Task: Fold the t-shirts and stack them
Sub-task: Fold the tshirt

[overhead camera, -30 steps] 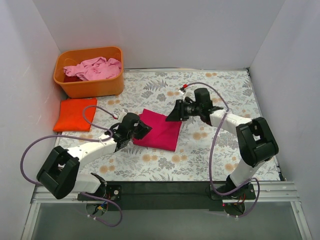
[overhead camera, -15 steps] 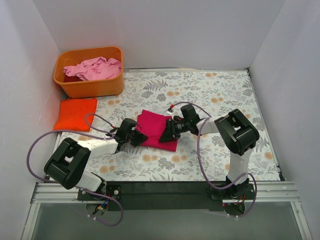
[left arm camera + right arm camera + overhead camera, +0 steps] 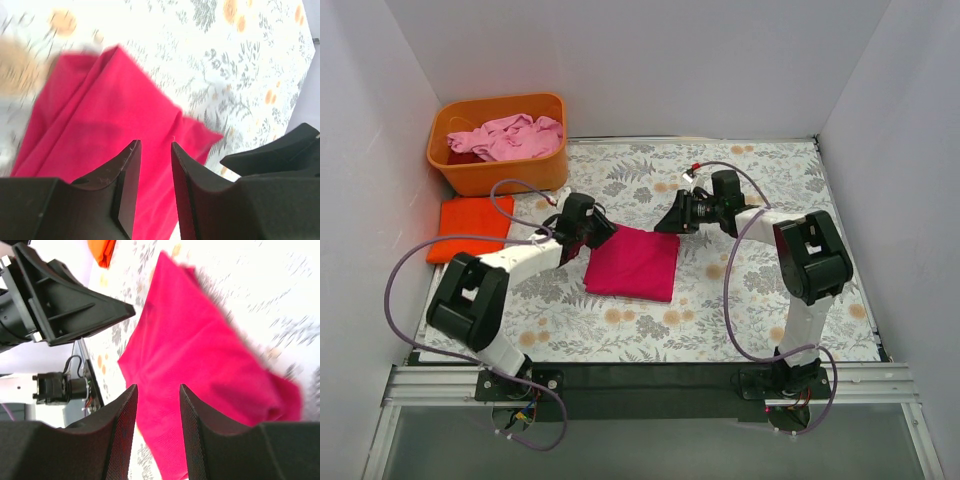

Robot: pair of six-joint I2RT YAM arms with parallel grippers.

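The left pincer [image 3: 155, 146] stands slightly spread with nothing between its jaws, at the far-left corner of the folded magenta-red t-shirt [image 3: 632, 263]. The right pincer [image 3: 158, 388] is likewise parted and empty at the far-right corner. Whether either tip touches the cloth is hard to tell. The shirt lies flat mid-surface [image 3: 750, 300]. The orange t-shirt [image 3: 460, 235] lies folded at the left, near the tub [image 3: 505, 175] holding 2 more: the pale pink t-shirt [image 3: 510, 135] and the dark red t-shirt [image 3: 463, 157].

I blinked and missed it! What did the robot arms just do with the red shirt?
The left gripper and right gripper moved out to the far edge of the magenta-red t-shirt, open and empty; it lies folded flat. The orange t-shirt, tub and pink t-shirt stayed put.
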